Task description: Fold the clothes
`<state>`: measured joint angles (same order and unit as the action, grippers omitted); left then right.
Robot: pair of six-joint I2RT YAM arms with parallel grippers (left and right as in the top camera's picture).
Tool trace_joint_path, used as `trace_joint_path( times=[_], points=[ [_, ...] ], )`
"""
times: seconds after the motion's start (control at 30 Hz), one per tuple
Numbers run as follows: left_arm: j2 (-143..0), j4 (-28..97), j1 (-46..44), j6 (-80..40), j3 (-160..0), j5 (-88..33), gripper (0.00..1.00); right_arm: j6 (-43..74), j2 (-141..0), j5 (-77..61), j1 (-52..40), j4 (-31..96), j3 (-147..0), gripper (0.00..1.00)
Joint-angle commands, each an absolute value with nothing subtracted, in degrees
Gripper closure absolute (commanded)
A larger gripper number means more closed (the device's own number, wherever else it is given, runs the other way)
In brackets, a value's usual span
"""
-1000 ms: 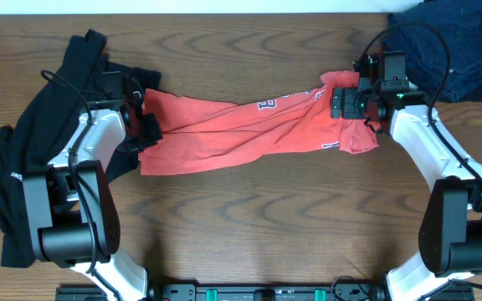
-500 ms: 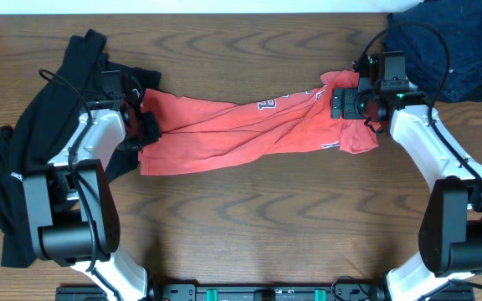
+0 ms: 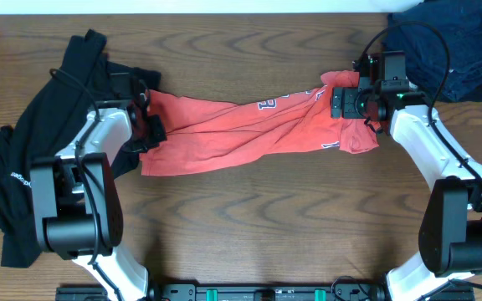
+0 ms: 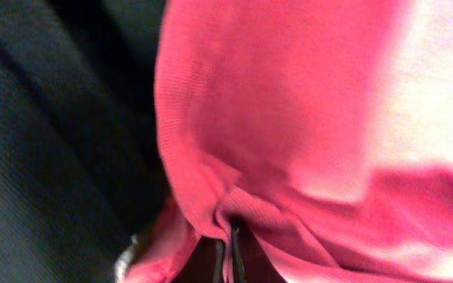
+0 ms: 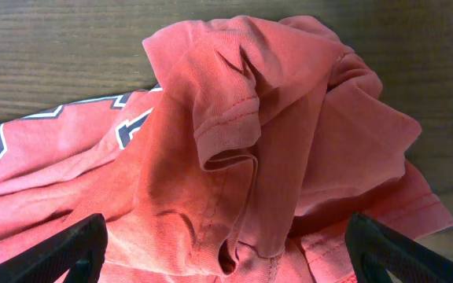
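Observation:
The red-orange T-shirt point(image 3: 241, 125) lies stretched in a loose band across the table's middle, its lettering partly showing. My left gripper point(image 3: 147, 127) is shut on the shirt's left edge, where a fold of red cloth point(image 4: 234, 157) is pinched between the fingers. My right gripper point(image 3: 341, 102) is open above the shirt's bunched right end, its fingertips wide apart either side of a sleeve point(image 5: 234, 134). A black top point(image 3: 40, 150) lies crumpled at the left, under and beside my left arm.
A dark blue garment point(image 3: 446, 42) lies heaped at the back right corner. The wooden table point(image 3: 249, 226) shows bare in front of the shirt. The black top reaches toward the front left edge.
My left arm has shifted slightly, its wrist turned a little toward the shirt's left edge. The shirt and my right arm have not moved.

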<state>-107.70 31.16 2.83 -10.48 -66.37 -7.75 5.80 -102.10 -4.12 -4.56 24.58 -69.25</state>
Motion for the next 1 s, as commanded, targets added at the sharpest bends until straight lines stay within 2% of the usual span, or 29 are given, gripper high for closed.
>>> trace_joint_path(
  times=[0.0, 0.53, 0.73, 0.97],
  points=[
    [-102.9, 31.3, -0.2, -10.8, -69.1, -7.7, 0.94, 5.0, -100.6, -4.3, -4.7, 24.6, -69.7, 0.06],
    [-100.8, 25.8, -12.7, -12.8, -69.3, -7.7, 0.94, 5.1, -100.6, -4.3, -4.7, 25.3, -69.7, 0.06],
    [-100.8, 25.1, -11.9, -16.5, -69.3, -5.9, 0.94, 5.0, -100.6, -4.3, -4.7, 25.8, -69.7, 0.06],
    [-100.8, 24.3, -11.9, -18.1, -69.3, -9.5, 0.94, 5.0, -100.6, -4.3, -4.7, 25.7, -69.7, 0.06]
  ],
)
